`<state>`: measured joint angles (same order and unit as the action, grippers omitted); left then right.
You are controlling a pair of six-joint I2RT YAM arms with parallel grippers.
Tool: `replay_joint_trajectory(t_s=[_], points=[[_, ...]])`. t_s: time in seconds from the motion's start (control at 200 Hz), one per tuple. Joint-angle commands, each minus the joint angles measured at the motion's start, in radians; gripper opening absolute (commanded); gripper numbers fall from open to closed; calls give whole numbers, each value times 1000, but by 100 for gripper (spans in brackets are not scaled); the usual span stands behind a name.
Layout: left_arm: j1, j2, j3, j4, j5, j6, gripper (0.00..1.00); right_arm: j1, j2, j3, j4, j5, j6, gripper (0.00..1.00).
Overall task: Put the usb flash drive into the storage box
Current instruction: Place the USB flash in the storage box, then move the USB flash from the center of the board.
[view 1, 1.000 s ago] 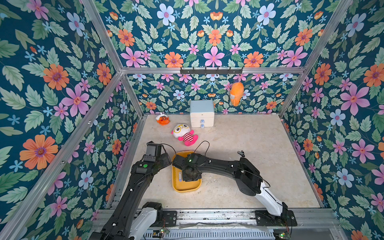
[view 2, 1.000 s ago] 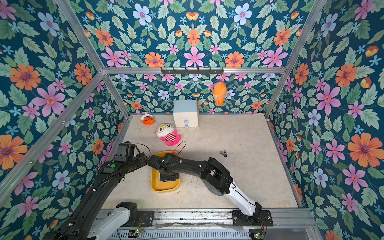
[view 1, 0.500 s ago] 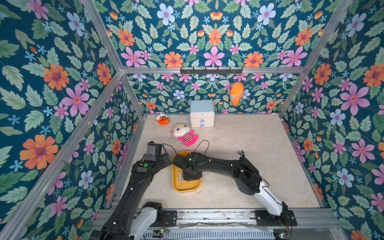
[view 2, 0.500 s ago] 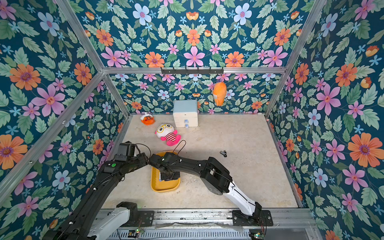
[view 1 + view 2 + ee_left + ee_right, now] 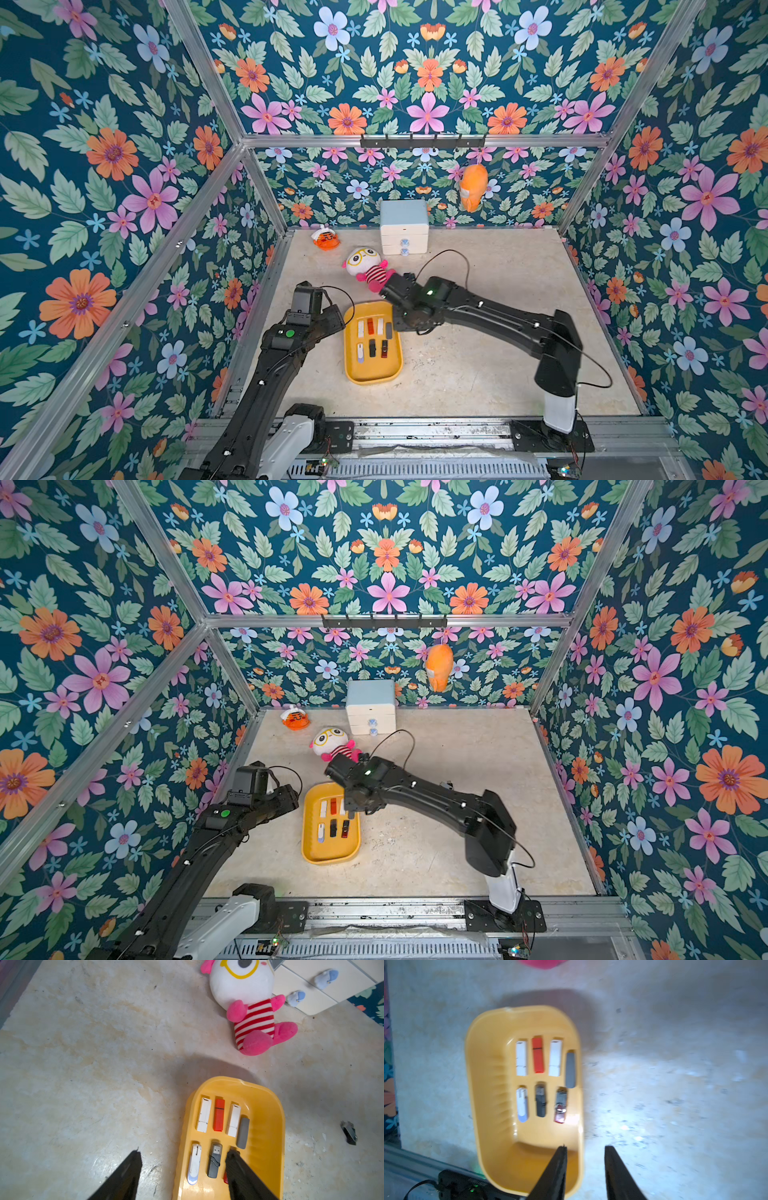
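"Inside the shallow yellow plastic storage box (image 5: 473,1068), what had changed?"

"A slim grey USB flash drive (image 5: 570,1069) lay flat on its floor, against the long wall on the right arm's side. It was just beside a white plastic stick (image 5: 555,1057) (one of six others lined up in two rows)."

"And the right gripper (image 5: 586,1147)?"

"A second earlier it had been shut, low over the box's middle. Now its jaws stood slightly parted with nothing between them, drawn back toward that same wall."

"The left gripper (image 5: 184,1151)?"

"Wide open and empty, hovering by the box's opposite long wall."

"So the job was done?"

"That drive was delivered, I judged. Yet a small dark swivel drive (image 5: 349,1132) lay on the pale stone-look tabletop (image 5: 83,1064), well outside the box on the right arm's side, and was probably next."
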<state>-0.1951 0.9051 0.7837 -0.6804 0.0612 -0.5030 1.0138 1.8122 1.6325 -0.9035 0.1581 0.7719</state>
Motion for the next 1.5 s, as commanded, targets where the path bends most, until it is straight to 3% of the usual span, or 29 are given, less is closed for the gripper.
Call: replay_joint_trajectory(t_s=[0.0, 0.105, 0.22, 0.31, 0.495, 0.67, 0.87, 1.155, 1.495], points=[[-9, -2, 24, 31, 100, 16, 67, -125, -164, -207, 132, 5, -40, 40], [-91, 21, 65, 67, 152, -54, 67, -330, -341, -475, 260, -47, -49, 44], [-366, 120, 131, 147, 8, -155, 68, -557, -473, -709, 356, -104, -56, 48], [-532, 289, 195, 206, -38, -224, 69, -700, -563, -846, 414, -102, -67, 54], [-743, 705, 431, 307, -73, -284, 77, -886, -708, -1042, 511, -52, -85, 64], [-792, 1057, 702, 287, -67, -359, 78, -946, -732, -1095, 522, -29, -101, 66], [-803, 1285, 935, 252, -66, -386, 78, -971, -795, -1143, 542, -29, -117, 66], [-820, 1509, 1231, 139, -60, -379, 76, -970, -857, -1178, 564, -36, -115, 66], [-820, 1655, 1384, 81, -62, -317, 68, -970, -840, -1175, 572, -43, -119, 66]])
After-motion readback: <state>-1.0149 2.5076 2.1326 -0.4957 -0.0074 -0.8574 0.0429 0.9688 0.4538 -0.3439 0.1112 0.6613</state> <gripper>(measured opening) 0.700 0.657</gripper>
